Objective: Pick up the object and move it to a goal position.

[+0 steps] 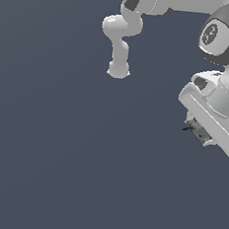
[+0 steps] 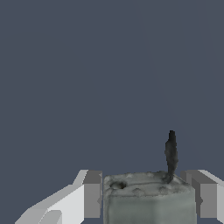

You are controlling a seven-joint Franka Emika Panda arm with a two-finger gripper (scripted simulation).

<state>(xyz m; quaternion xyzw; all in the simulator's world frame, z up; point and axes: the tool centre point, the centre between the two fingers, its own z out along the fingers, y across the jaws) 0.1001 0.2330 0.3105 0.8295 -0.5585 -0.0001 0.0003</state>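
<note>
Between the white fingers [image 2: 89, 194] of the gripper [image 2: 146, 197], the grey-green object [image 2: 148, 199] sits clamped, its dark prong [image 2: 171, 153] pointing outward. Carrying it well likely means keeping the squeeze firm and travelling smoothly above the plain grey floor [image 1: 58, 155].

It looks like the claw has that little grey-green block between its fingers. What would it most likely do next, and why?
Probably carry it onward toward the goal spot, keeping the grip closed. In the wrist view the object sits between the two fingers of the gripper, which press close on either side. In the exterior view it is tucked under the hand. No goal marker is visible, so I cannot say which direction.
</note>
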